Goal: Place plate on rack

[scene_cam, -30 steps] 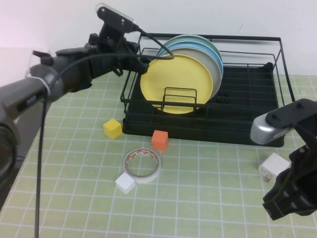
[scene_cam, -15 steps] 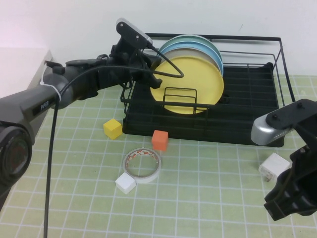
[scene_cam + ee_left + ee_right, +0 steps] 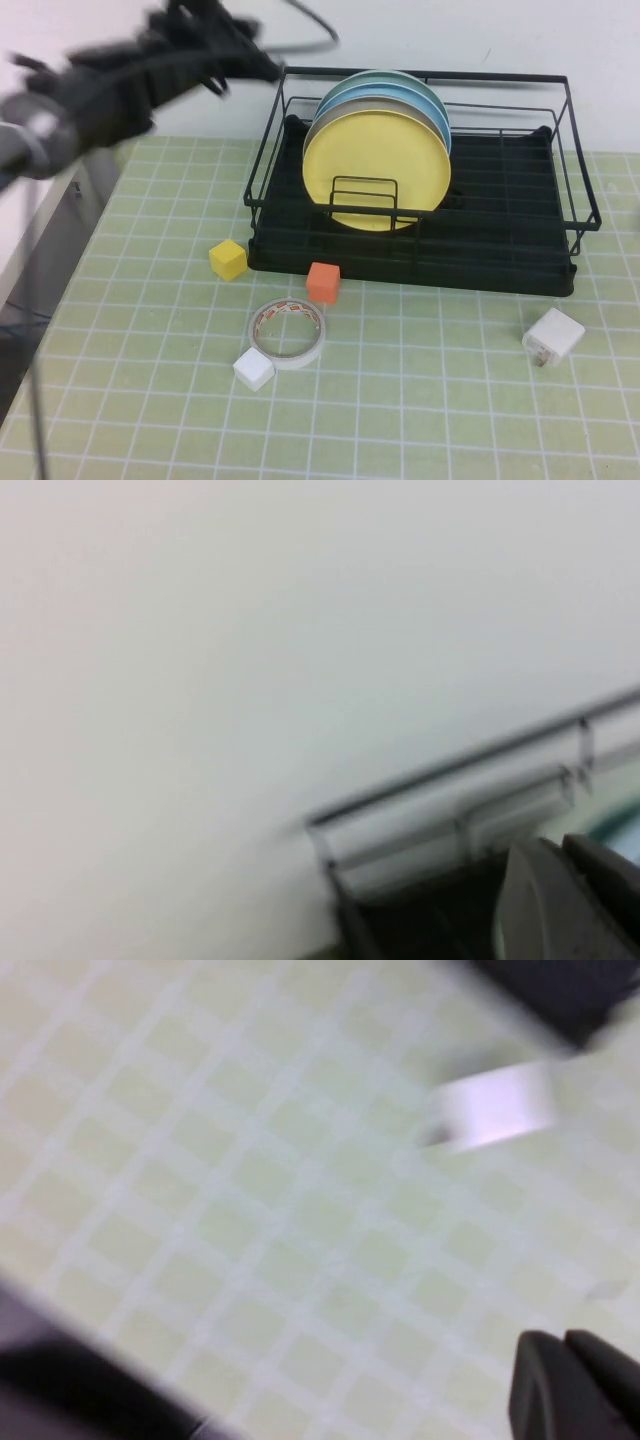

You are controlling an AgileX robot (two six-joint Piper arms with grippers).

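The yellow plate (image 3: 377,170) is round, flat and not shiny. It stands on its edge in the rack (image 3: 500,255), at the front of a row of plates. Right behind it is a grey-white plate (image 3: 318,125), and behind that are light blue plates (image 3: 425,95). A small wire loop (image 3: 362,200) stands in front of the yellow plate. The rack is made of thin black wire, with a black tray at the bottom and a rail all around the top.

The table (image 3: 450,420) has a green mat with pale square lines. On it, in front of the rack, sit a yellow cube (image 3: 227,260), an orange cube (image 3: 322,282), a white cube (image 3: 253,370) and a roll of tape (image 3: 287,333). The white cube touches the tape. A white plug (image 3: 553,337) lies well apart, to the right.

The left gripper (image 3: 262,62) is up high, by the back left corner of the rack, blurry, with its arm reaching in from the left. It is clenched and holds nothing.

The right gripper (image 3: 562,1380) hangs over the green mat near the white plug. It is clenched too, with nothing in it.
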